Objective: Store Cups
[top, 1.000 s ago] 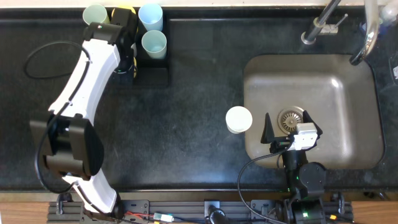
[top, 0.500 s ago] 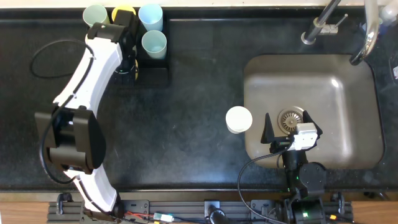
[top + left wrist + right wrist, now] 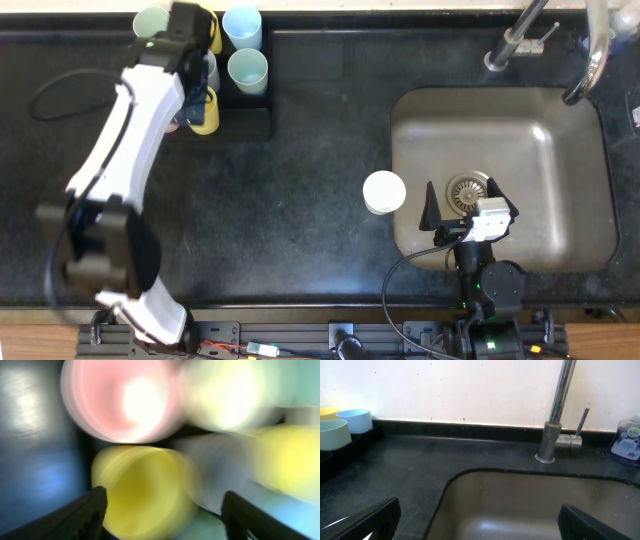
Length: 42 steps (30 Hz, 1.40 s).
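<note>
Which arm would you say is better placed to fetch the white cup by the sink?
Right. The right gripper, open, is near the white cup; the left gripper is far off at the cup rack.

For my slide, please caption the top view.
Left arm above the cup rack; a white cup stands beside the sink.

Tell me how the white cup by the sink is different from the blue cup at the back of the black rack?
The white cup is white; the blue cup is pale blue. The white cup stands alone on the dark counter beside the sink; the blue cup sits in the black rack among other cups. Both are round cups seen from above.
</note>
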Tool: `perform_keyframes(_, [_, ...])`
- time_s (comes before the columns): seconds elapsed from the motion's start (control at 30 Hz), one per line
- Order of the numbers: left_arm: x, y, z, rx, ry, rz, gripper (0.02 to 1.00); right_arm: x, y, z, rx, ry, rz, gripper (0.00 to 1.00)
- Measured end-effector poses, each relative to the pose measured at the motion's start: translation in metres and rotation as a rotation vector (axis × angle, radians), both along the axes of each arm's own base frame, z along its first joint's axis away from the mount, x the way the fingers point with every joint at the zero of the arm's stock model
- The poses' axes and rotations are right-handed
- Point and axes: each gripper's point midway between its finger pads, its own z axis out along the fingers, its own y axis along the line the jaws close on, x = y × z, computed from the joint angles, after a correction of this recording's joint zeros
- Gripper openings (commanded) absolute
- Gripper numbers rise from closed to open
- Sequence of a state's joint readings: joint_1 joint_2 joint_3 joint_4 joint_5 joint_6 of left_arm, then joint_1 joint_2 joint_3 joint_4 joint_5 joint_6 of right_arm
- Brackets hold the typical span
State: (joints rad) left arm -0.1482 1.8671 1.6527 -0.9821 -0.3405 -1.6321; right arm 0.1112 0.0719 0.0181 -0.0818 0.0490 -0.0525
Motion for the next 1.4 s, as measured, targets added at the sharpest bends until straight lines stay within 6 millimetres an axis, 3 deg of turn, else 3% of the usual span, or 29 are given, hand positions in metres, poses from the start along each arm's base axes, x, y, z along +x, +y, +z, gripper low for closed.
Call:
perform_keyframes(0.07, [0.028, -0.002, 0.061, 0.071, -0.233, -0.107, 0.858, 0.000, 0.000, 0.000, 0.000, 0.000, 0.000, 0.998])
perform_keyframes(0.1, [0.043, -0.007, 0.123, 0.159, -0.428, -0.215, 0.899, 0.000, 0.000, 0.000, 0.000, 0.000, 0.000, 0.996])
perform_keyframes(0.13, [0.049, -0.013, 0.172, 0.247, -0.576, -0.306, 0.950, 0.000, 0.000, 0.000, 0.000, -0.001, 0.000, 0.998])
perform_keyframes(0.2, [0.036, -0.025, 0.265, 0.448, -0.826, -0.464, 0.987, 0.000, 0.000, 0.000, 0.000, 0.000, 0.000, 0.998])
perform_keyframes(0.27, [0.003, -0.029, 0.316, 0.634, -0.929, -0.576, 1.000, 0.000, 0.000, 0.000, 0.000, 0.000, 0.000, 0.998])
perform_keyframes(0.33, [-0.035, -0.025, 0.334, 0.781, -0.956, -0.653, 1.000, 0.000, 0.000, 0.000, 0.000, 0.000, 0.000, 0.998])
perform_keyframes(0.43, [-0.070, -0.012, 0.317, 0.914, -0.930, -0.715, 1.000, 0.000, 0.000, 0.000, 0.000, 0.000, 0.000, 0.998])
perform_keyframes(0.63, [-0.112, -0.009, 0.216, 1.085, -0.855, -0.902, 1.000, 0.000, 0.000, 0.000, 0.000, 0.000, 0.000, 0.996])
perform_keyframes(0.9, [-0.181, -0.010, 0.141, 1.252, -0.895, -0.979, 1.000, 0.000, 0.000, 0.000, 0.000, 0.000, 0.000, 0.998])
perform_keyframes(1.1, [-0.195, -0.017, 0.092, 1.261, -0.912, -1.033, 1.000, 0.000, 0.000, 0.000, 0.000, -0.001, 0.000, 0.998])
perform_keyframes(1.4, [-0.195, -0.022, 0.045, 1.209, -0.850, -1.121, 0.998, 0.000, 0.000, 0.000, 0.000, -0.001, 0.000, 0.996])
